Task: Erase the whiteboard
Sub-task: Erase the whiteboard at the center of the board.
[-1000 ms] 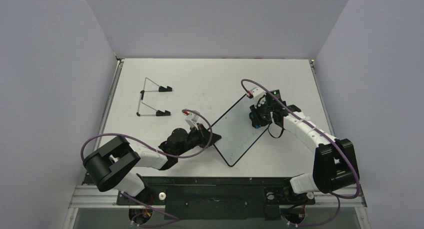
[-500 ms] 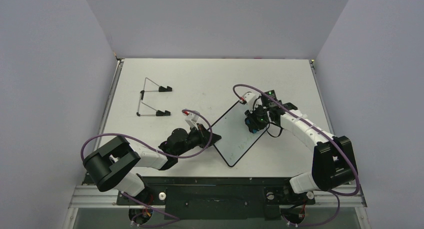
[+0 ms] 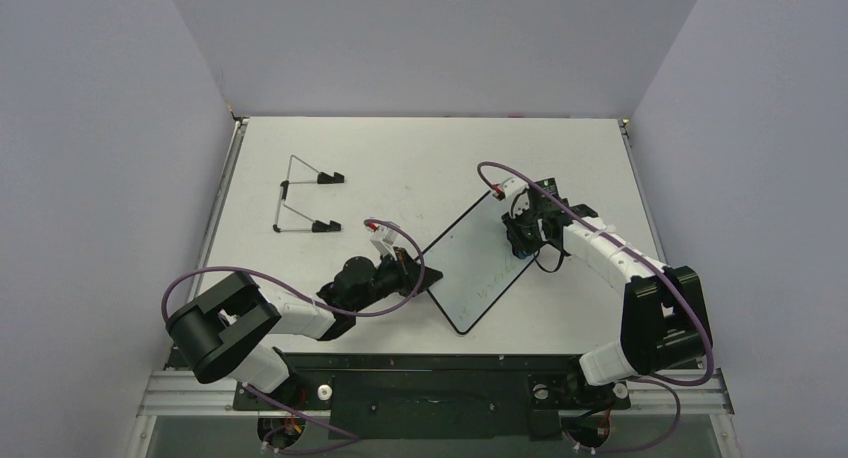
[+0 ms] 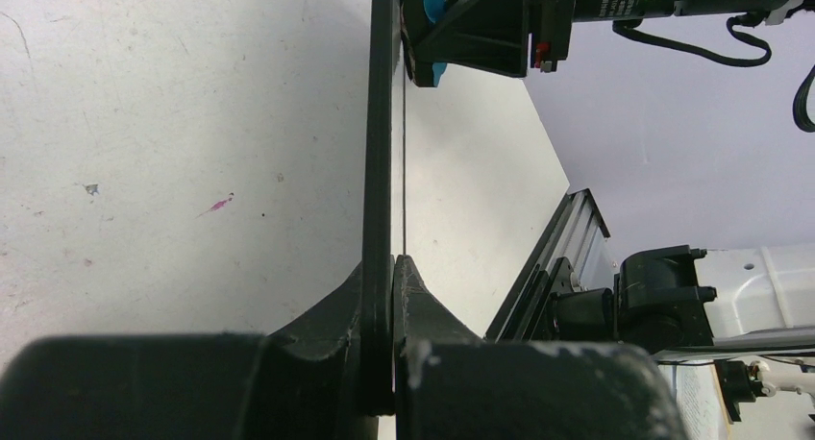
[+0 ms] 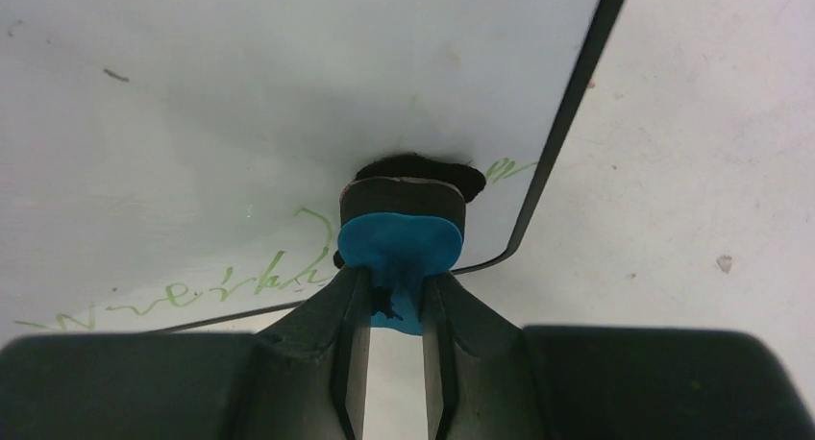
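Clamps the whiteboard (image 3: 465, 273) rim in the left tool (image 4: 392, 267), pinches the eraser (image 5: 399, 240) in the right tool (image 5: 395, 291) against its face; risks levering the board loose by pressing hard, or skipping green writing (image 5: 192, 291) beside.

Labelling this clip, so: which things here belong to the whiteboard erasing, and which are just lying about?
In the job: whiteboard, its edge pinched by the left gripper; blue-and-black eraser, held by the right gripper against the board's face.
Lying about: wire stand, far left, untouched.
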You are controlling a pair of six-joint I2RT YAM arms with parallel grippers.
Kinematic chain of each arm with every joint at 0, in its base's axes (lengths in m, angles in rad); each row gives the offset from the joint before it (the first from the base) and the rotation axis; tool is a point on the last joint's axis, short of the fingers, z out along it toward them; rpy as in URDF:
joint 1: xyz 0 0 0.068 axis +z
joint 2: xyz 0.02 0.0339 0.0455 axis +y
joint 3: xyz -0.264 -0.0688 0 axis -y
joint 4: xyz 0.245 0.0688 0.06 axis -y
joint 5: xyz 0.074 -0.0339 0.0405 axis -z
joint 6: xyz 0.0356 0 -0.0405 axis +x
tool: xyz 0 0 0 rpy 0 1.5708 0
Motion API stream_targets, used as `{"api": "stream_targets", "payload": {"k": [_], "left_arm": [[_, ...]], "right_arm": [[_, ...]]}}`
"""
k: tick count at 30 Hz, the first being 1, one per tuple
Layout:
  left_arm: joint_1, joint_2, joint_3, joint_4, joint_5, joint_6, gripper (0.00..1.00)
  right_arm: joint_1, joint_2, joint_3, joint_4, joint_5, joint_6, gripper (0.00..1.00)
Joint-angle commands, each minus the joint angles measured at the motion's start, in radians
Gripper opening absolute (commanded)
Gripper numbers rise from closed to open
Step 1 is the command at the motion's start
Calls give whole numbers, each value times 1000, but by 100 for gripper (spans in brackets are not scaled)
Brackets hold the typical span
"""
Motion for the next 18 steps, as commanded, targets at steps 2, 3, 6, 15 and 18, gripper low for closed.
{"api": "stream_targets", "payload": {"k": [2, 3, 6, 15, 18], "left_arm": [[-11, -35, 15, 133, 48, 18, 0], [-11, -37, 13, 131, 48, 19, 0], [-10, -46, 8, 126, 44, 22, 0], [-7, -43, 12, 125, 50, 23, 0], [-6, -41, 14, 125, 52, 22, 0]], "right_arm": [[71, 59, 47, -103, -168, -114, 0], [103, 51, 48, -115, -185, -132, 0], [136, 37, 49, -156, -257, -195, 0], [20, 48, 25, 13, 56, 18, 0], [16, 43, 18, 18, 60, 21, 0]]}}
